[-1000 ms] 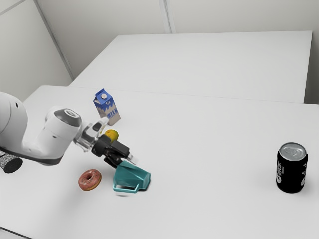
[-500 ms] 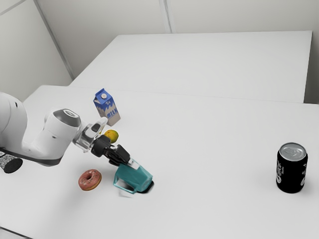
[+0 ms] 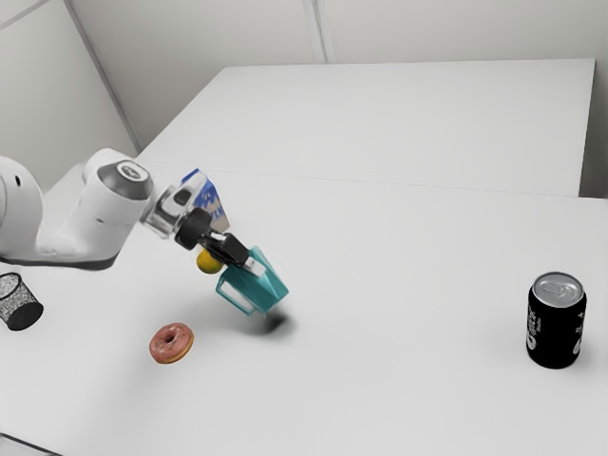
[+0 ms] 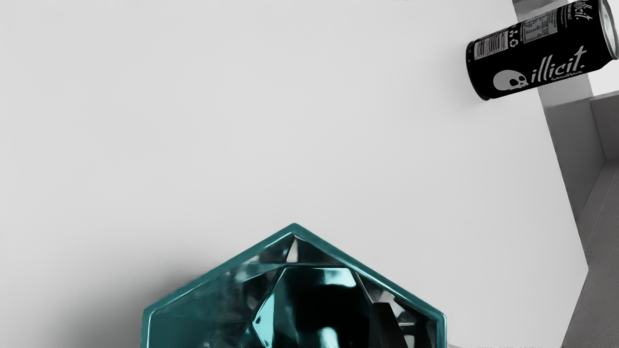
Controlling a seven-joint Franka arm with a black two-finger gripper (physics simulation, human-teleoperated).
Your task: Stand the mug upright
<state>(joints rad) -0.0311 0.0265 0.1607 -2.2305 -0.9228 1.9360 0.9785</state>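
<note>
The teal mug (image 3: 259,287) hangs tilted above the table in the exterior view, its handle toward that view's left and a shadow beneath it on the tabletop. My gripper (image 3: 253,265) is shut on the mug's wall by the rim. In the wrist view the mug (image 4: 203,319) shows its six-sided opening and shiny inside. A dark finger of my gripper (image 4: 417,331) reaches inside that opening; the other finger is hidden there.
A pink donut (image 3: 172,343) lies near the mug's shadow. Behind the hand are a yellow fruit (image 3: 209,261) and a milk carton (image 3: 218,206). A black can (image 3: 556,321) stands at the exterior view's right, a dark mesh cup (image 3: 19,302) at its left.
The mug was low at the table; my gripper has gone from beside it to holding it, and both have risen. The mug has turned closer to upright.
</note>
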